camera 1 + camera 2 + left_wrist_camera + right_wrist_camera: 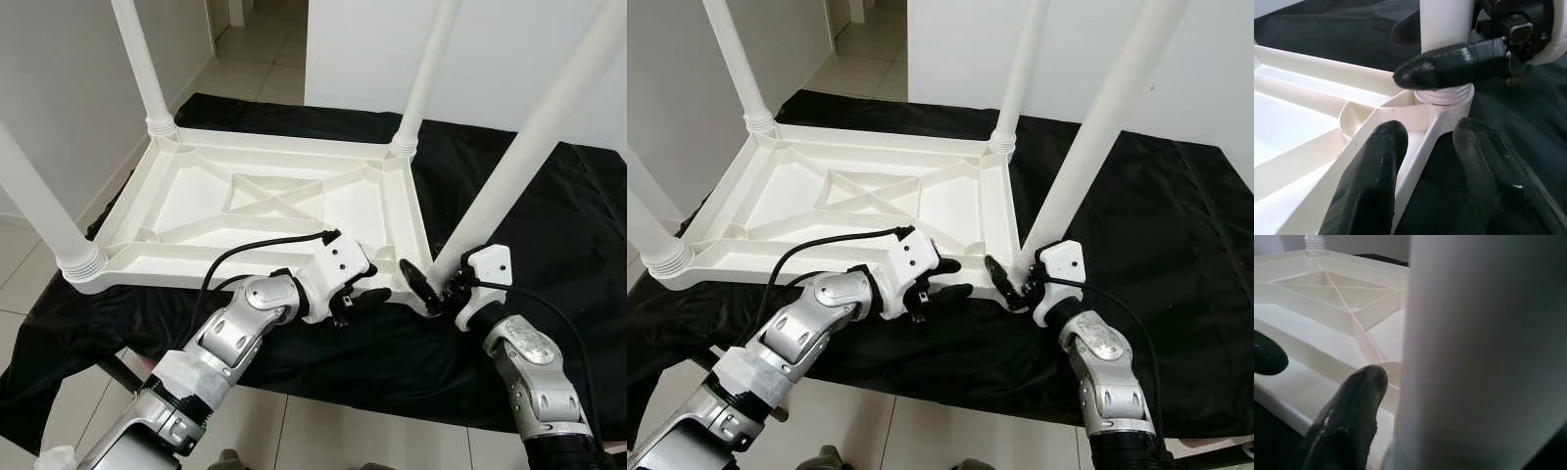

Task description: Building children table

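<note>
While the upturned table lies on the black-draped surface, your right gripper clamps the near leg; left gripper, seemingly spread, straddles the corner. Stiff, light, slick plastic: grip low.

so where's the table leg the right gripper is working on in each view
Left eye view: the leg rises diagonally from the tabletop's near right corner to the upper right.
Right eye view: the same leg, just right of centre.
Left wrist view: its base stands at top centre, with a right gripper finger across it.
Right wrist view: the leg looms close on the right.
Shared landmark: the tabletop's corner socket.
</note>
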### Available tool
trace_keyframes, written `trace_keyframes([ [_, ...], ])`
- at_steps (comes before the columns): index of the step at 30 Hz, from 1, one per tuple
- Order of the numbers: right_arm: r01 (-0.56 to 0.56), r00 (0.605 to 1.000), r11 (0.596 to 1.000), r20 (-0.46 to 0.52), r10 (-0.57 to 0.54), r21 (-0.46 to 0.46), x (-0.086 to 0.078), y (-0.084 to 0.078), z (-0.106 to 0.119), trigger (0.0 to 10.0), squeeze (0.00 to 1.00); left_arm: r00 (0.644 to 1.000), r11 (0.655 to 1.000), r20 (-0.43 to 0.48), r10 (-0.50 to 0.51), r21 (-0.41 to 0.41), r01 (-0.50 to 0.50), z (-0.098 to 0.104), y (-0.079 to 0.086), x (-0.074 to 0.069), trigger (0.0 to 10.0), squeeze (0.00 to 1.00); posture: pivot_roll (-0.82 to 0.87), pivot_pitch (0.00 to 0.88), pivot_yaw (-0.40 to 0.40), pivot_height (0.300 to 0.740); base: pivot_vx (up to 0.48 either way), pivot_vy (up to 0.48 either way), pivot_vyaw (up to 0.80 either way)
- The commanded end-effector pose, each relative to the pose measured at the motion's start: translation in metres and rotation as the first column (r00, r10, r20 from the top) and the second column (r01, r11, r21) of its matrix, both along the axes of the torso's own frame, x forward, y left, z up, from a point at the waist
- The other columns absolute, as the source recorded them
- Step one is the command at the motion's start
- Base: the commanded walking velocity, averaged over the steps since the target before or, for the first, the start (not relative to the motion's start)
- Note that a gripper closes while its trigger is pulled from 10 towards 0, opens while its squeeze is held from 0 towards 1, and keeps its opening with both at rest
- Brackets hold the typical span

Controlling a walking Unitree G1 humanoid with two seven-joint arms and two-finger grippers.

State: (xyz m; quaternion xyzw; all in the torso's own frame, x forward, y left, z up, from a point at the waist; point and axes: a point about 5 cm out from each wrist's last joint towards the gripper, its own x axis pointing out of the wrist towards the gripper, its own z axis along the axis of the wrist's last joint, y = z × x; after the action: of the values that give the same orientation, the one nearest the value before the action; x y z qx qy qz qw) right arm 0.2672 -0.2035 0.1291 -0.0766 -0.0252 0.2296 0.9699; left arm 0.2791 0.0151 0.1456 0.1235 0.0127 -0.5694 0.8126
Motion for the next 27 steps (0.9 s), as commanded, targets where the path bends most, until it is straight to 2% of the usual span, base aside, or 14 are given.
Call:
trace_keyframes([
  [1, -0.049, 0.998, 0.999, -0.036, 0.049, 0.007, -0.002, 0.004, -0.008, 0.0, 0.0, 0.997, 0.998, -0.026, -0.068, 0.007, 0.068, -0.001, 0.0, -0.005, 10.0, 0.0, 0.05, 0.0, -0.019, 0.74, 0.0, 0.0, 0.0],
  [12, -0.043, 0.998, 0.999, -0.042, 0.044, 0.026, -0.006, 0.001, -0.013, 0.0, 0.0, 0.997, 0.997, -0.029, -0.073, 0.007, 0.073, -0.001, 0.0, -0.005, 10.0, 0.0, 0.04, 0.0, -0.011, 0.74, 0.0, 0.0, 0.0],
  [13, -0.022, 0.999, 0.998, -0.044, 0.024, 0.052, -0.007, 0.002, -0.013, 10.0, 0.0, 0.997, 0.997, -0.03, -0.076, 0.008, 0.076, -0.001, -0.001, -0.005, 10.0, 0.0, 0.04, 0.0, -0.008, 0.74, 0.0, 0.0, 0.0],
  [21, 0.086, 0.996, 0.993, -0.032, -0.084, 0.08, -0.007, 0.007, -0.012, 10.0, 0.0, 0.996, 0.997, -0.032, -0.079, 0.01, 0.08, -0.001, -0.001, -0.005, 10.0, 0.0, 0.04, 0.0, -0.005, 0.74, 0.0, 0.0, 0.0],
  [22, 0.142, 0.99, 0.987, -0.04, -0.139, 0.078, -0.005, 0.008, -0.013, 10.0, 0.0, 0.996, 0.997, -0.032, -0.079, 0.01, 0.08, 0.0, -0.001, -0.005, 10.0, 0.0, 0.04, 0.0, -0.005, 0.74, 0.0, 0.0, 0.0],
  [23, 0.142, 0.99, 0.987, -0.04, -0.139, 0.078, -0.005, 0.008, -0.013, 10.0, 0.0, 0.996, 0.997, -0.032, -0.079, 0.01, 0.08, 0.0, -0.001, -0.005, 10.0, 0.0, 0.04, 0.0, -0.005, 0.74, 0.0, 0.0, 0.0],
  [25, 0.252, 0.967, 0.964, -0.052, -0.248, 0.088, -0.005, 0.012, -0.016, 10.0, 0.0, 0.996, 0.997, -0.032, -0.078, 0.01, 0.078, 0.0, -0.001, -0.004, 10.0, 0.0, 0.04, 0.0, -0.008, 0.74, 0.0, 0.0, 0.0],
  [27, 0.252, 0.967, 0.964, -0.052, -0.248, 0.088, -0.005, 0.012, -0.016, 10.0, 0.0, 0.996, 0.997, -0.032, -0.078, 0.01, 0.078, 0.0, -0.001, -0.004, 10.0, 0.0, 0.04, 0.0, -0.008, 0.74, 0.0, 0.0, 0.0],
])
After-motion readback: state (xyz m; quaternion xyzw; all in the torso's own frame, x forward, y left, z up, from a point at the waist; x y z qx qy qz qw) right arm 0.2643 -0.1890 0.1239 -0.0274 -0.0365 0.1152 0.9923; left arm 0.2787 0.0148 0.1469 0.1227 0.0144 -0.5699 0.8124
